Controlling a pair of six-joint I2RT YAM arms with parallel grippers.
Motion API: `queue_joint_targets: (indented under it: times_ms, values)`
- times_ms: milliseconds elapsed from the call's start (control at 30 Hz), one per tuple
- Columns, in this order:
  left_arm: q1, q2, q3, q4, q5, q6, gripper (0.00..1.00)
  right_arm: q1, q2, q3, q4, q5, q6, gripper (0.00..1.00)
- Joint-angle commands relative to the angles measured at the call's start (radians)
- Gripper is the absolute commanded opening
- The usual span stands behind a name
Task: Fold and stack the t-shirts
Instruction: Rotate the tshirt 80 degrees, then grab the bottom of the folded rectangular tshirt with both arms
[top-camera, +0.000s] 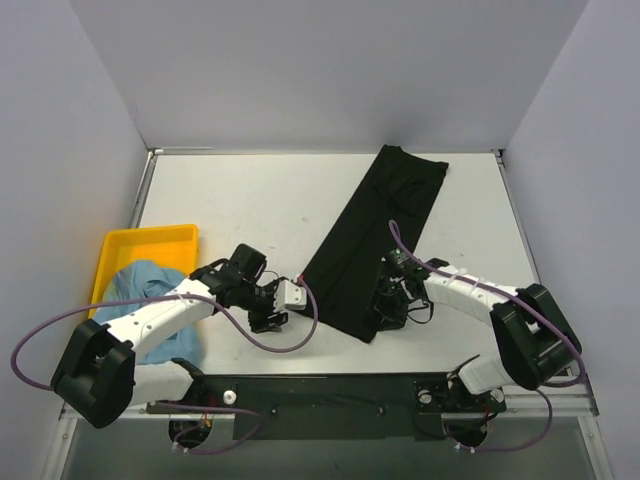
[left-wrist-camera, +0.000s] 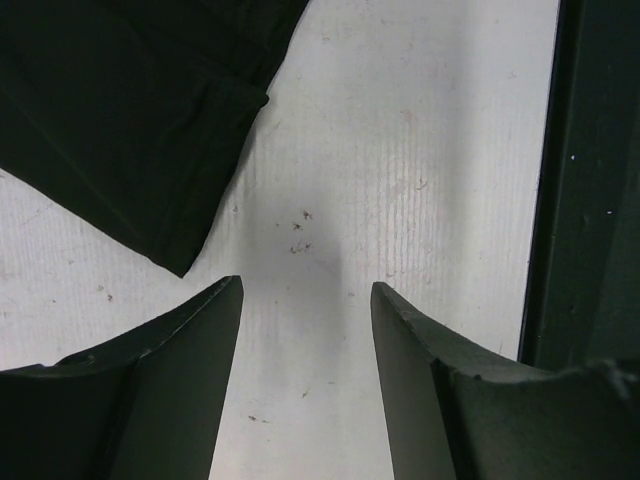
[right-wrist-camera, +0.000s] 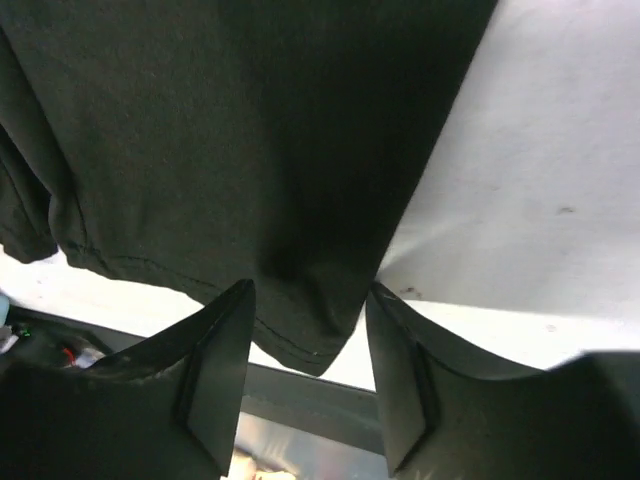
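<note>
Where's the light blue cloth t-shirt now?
Top view: the light blue cloth t-shirt lies crumpled at far left, spilling over the near end of the yellow plastic tray, partly under the left arm.

Overhead view looks down; both wrist views closely share the black t-shirt (top-camera: 380, 240).

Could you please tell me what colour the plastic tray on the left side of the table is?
Yellow; the tray shows best in the top external view.
</note>
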Motion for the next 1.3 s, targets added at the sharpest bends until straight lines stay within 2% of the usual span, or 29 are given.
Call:
queue_joint_targets:
  times_ms: [0, 100, 167, 300, 400, 500, 633, 667, 767, 833, 967, 1167, 1267]
  values:
    - [-0.006, -0.054, -0.024, 0.064, 0.036, -0.052, 0.64, 0.034, 0.067, -0.014, 0.041, -0.030, 0.070, 0.35]
    - [-0.008, -0.076, -0.026, 0.040, 0.027, -0.055, 0.64, 0.031, 0.055, -0.051, 0.073, -0.062, 0.075, 0.07]
    - [-0.009, -0.080, -0.026, 0.027, 0.030, -0.051, 0.64, 0.011, 0.020, -0.076, 0.030, -0.046, 0.061, 0.00]
    - [-0.032, -0.067, 0.000, 0.004, 0.050, -0.040, 0.68, -0.098, -0.139, -0.189, -0.057, -0.024, 0.024, 0.00]
    - [-0.084, -0.024, 0.028, -0.003, 0.053, 0.029, 0.71, -0.194, -0.270, -0.243, -0.134, -0.018, -0.026, 0.00]
    - [-0.166, 0.029, 0.074, -0.015, 0.040, 0.128, 0.75, -0.213, -0.322, -0.267, -0.168, -0.020, -0.059, 0.00]
    - [-0.304, 0.127, 0.141, 0.003, -0.077, 0.211, 0.78, -0.224, -0.356, -0.266, -0.223, -0.014, -0.074, 0.22]
    - [-0.318, 0.159, 0.161, 0.024, -0.101, 0.218, 0.79, -0.225, -0.368, -0.263, -0.249, 0.005, -0.074, 0.33]
    - [-0.348, 0.211, 0.191, 0.032, -0.131, 0.271, 0.78, -0.230, -0.416, -0.254, -0.287, 0.026, -0.077, 0.39]
    - [-0.350, 0.236, 0.192, 0.030, -0.138, 0.317, 0.78, -0.228, -0.417, -0.261, -0.278, -0.015, -0.070, 0.40]
    - [-0.358, 0.277, 0.191, 0.027, -0.164, 0.348, 0.74, -0.224, -0.399, -0.306, -0.225, -0.058, -0.045, 0.41]
    - [-0.394, 0.341, 0.209, 0.103, -0.223, 0.297, 0.59, -0.205, -0.407, -0.312, -0.171, -0.063, -0.008, 0.41]
    - [-0.417, 0.355, 0.226, 0.084, -0.222, 0.285, 0.51, -0.202, -0.371, -0.320, -0.128, -0.067, 0.007, 0.31]
